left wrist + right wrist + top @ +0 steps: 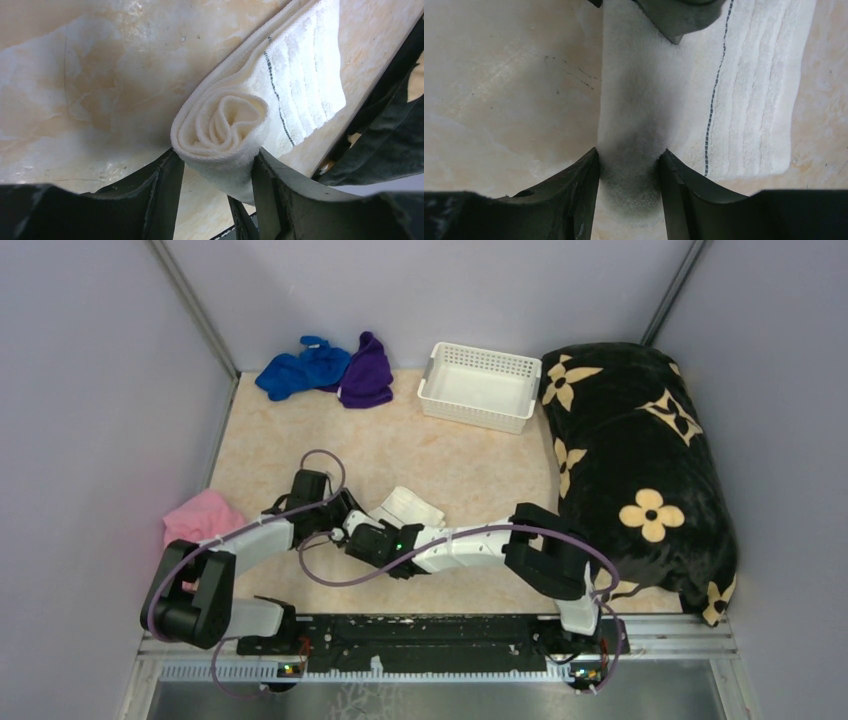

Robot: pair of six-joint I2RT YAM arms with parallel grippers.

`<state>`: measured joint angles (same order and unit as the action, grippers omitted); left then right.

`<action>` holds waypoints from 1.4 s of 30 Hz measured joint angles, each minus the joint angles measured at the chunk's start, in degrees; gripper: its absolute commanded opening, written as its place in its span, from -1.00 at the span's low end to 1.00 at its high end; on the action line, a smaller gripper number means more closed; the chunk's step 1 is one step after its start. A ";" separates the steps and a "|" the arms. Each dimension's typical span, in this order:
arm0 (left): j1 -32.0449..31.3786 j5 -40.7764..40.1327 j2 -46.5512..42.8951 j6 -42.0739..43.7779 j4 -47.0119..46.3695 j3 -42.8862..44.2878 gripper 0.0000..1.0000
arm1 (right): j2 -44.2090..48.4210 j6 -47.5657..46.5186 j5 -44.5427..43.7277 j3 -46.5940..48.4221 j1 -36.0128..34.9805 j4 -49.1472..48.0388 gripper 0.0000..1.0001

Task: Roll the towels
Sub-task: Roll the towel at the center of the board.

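The cream-white towel [408,508] lies partly rolled on the table's near middle, its flat tail [305,75] stretching away from the roll [220,127]. My left gripper [217,167] is shut on one end of the roll, a finger against each side. From the opposite end my right gripper [629,160] is shut on the same roll [629,100], which narrows where the fingers press. In the top view both grippers [345,525] [362,540] meet at the towel's near-left edge. The blue towel [298,368] and purple towel [366,375] lie crumpled at the back left.
A white slotted basket [478,386] stands at the back centre. A big black blanket with beige flowers [640,470] fills the right side. A pink cloth [203,518] sits at the left edge by the left arm. Grey walls close in all round.
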<state>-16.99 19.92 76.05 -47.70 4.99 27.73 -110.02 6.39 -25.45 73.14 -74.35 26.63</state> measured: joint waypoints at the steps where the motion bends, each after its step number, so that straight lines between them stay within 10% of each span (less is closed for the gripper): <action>1: 0.00 -0.09 0.04 0.04 0.02 0.11 0.20 | -0.31 0.00 -0.31 -0.09 0.00 -0.11 -0.17; 12: -0.24 -3.45 -2.84 1.57 4.85 2.47 0.40 | 4.72 1.99 10.25 -8.04 5.31 -8.96 -0.75; 26: -0.22 -3.23 -15.67 -0.07 6.67 -2.43 0.48 | 1.01 20.92 69.77 -19.21 28.50 -34.12 -0.73; 42: -0.28 0.59 1.14 -2.21 -3.65 -0.48 0.02 | -4.92 27.76 81.66 -18.69 31.61 -37.33 -0.30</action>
<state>-17.28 20.51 77.19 -49.91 1.34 27.24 -114.93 34.15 56.21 54.46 -42.74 -10.70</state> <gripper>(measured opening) 0.561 0.283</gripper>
